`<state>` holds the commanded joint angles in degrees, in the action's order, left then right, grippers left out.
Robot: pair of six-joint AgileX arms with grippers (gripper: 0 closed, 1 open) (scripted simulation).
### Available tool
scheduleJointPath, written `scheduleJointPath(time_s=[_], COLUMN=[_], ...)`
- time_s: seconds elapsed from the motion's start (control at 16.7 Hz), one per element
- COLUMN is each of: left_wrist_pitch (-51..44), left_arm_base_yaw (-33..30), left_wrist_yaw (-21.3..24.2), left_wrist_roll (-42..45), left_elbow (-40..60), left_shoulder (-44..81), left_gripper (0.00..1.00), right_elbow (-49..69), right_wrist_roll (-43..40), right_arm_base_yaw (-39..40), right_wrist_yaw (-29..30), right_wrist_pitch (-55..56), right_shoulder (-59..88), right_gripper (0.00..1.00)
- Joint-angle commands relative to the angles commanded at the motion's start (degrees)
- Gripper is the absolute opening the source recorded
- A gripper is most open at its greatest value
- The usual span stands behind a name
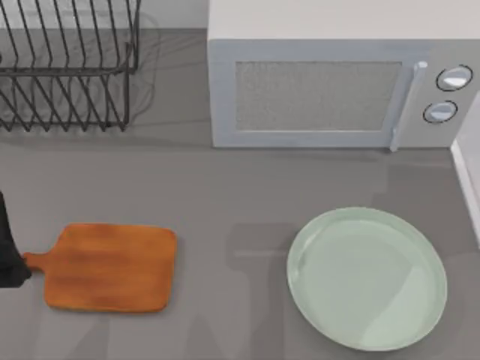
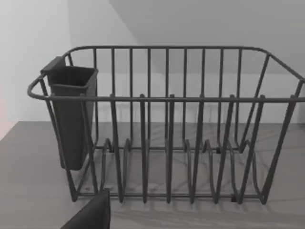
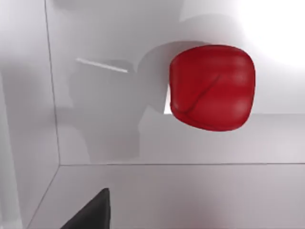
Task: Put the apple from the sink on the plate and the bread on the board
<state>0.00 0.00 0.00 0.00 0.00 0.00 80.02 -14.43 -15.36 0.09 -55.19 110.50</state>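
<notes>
Right gripper: one dark finger tip (image 3: 90, 212) shows at the edge of the right wrist view; the other finger is out of frame, so how far the pair stands open cannot be told. Nothing is seen in its grasp. It hangs over the pale interior of the sink (image 3: 105, 143).

Apple (image 3: 212, 87): glossy red, roundish and slightly blocky, lying inside the sink against its white wall, apart from the finger tip.

Left gripper: one dark finger tip (image 2: 90, 214) shows at the edge of the left wrist view; its opening cannot be told, and no object is seen in it. In the top view a dark part of the left arm (image 1: 9, 255) sits at the table's left edge, just beside the board's handle.

Board (image 1: 112, 268): orange-brown wood, rounded corners, short handle pointing left, lying flat on the left part of the grey table (image 1: 225, 187). Its top is bare.

Plate (image 1: 367, 278): large, round, pale mint-green, shallow raised rim, on the right part of the table, well apart from the board. Its surface is bare.

Dish rack (image 1: 67, 67): dark wire, at the far left of the table; a dark cutlery cup (image 2: 71, 114) hangs on one end.

Microwave (image 1: 337, 75): white, at the far side, beyond the plate, with a door handle and two round knobs on its right.
</notes>
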Motion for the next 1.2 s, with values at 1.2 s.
scheduleJointPath(time_s=[1.2], left_wrist_pitch=[0.0], left_arm_base_yaw=[0.0], left_wrist_yaw=[0.0], left_wrist_roll=[0.0], left_elbow=[0.0], left_shoulder=[0.0], left_gripper=[1.00], right_elbow=[-5.9], right_wrist_roll=[-0.4], right_arm_base_yaw=[-0.7], right_wrist_yaw=[0.2], right_wrist_pitch=[24.4], right_shoulder=[22.4], right_gripper=[1.00])
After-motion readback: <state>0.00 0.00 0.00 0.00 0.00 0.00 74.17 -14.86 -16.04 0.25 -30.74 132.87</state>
